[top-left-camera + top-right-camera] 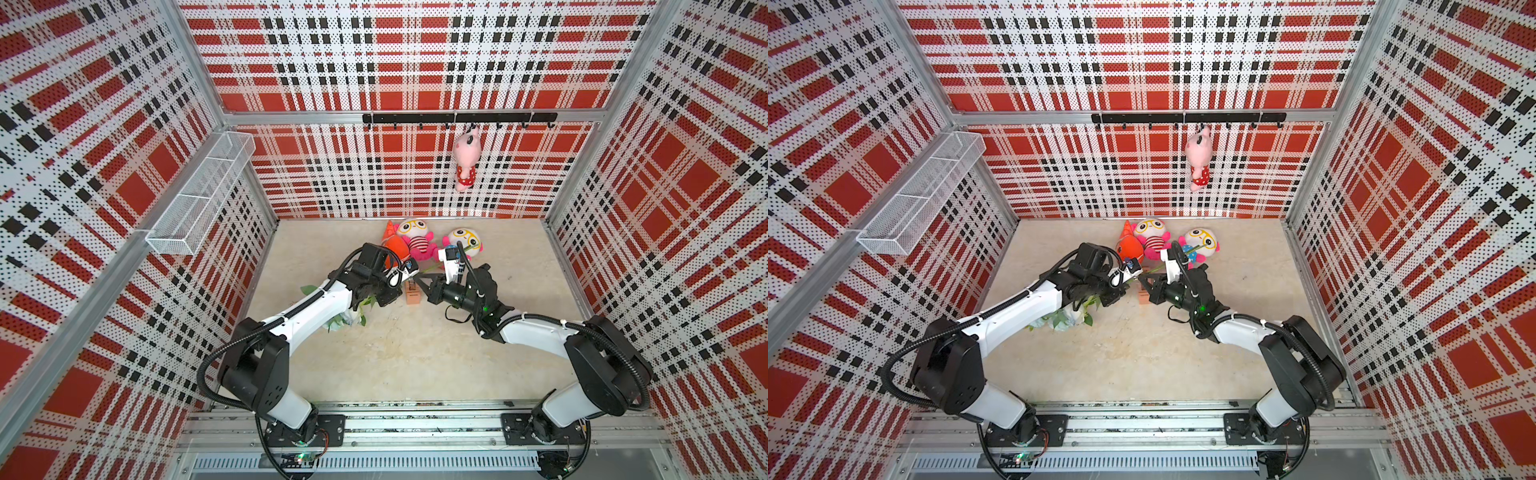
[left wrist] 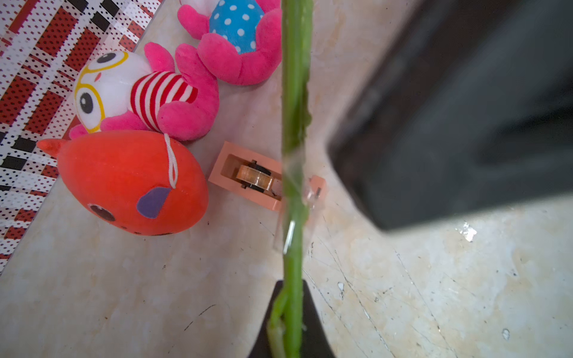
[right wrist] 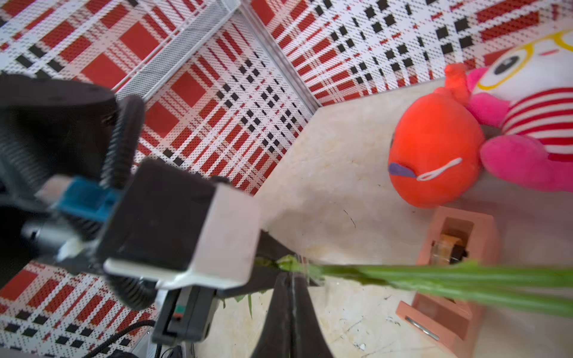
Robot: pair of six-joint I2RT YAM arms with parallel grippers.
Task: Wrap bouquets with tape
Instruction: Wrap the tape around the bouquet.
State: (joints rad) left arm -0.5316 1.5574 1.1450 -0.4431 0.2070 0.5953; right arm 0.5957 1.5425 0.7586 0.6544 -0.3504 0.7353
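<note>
The bouquets are one bunch; its pale flowers and leaves (image 1: 345, 320) lie under my left forearm, also in a top view (image 1: 1067, 320). My left gripper (image 2: 291, 297) is shut on the green stems (image 2: 293, 93), which carry a band of clear tape (image 2: 291, 198) with a loose flap. The peach tape dispenser (image 2: 248, 176) stands on the floor below the stems (image 3: 465, 279). My right gripper (image 3: 291, 279) is shut, its tips against the stems beside the left gripper (image 1: 397, 291). Whether it pinches a tape strip I cannot tell.
An orange plush fish (image 1: 395, 247) and two pink plush dolls (image 1: 417, 241) (image 1: 461, 241) lie close behind the dispenser (image 1: 412, 296). Another pink plush (image 1: 465, 160) hangs from a black hook rail (image 1: 457, 118). A white wire basket (image 1: 199, 195) is mounted on the left wall.
</note>
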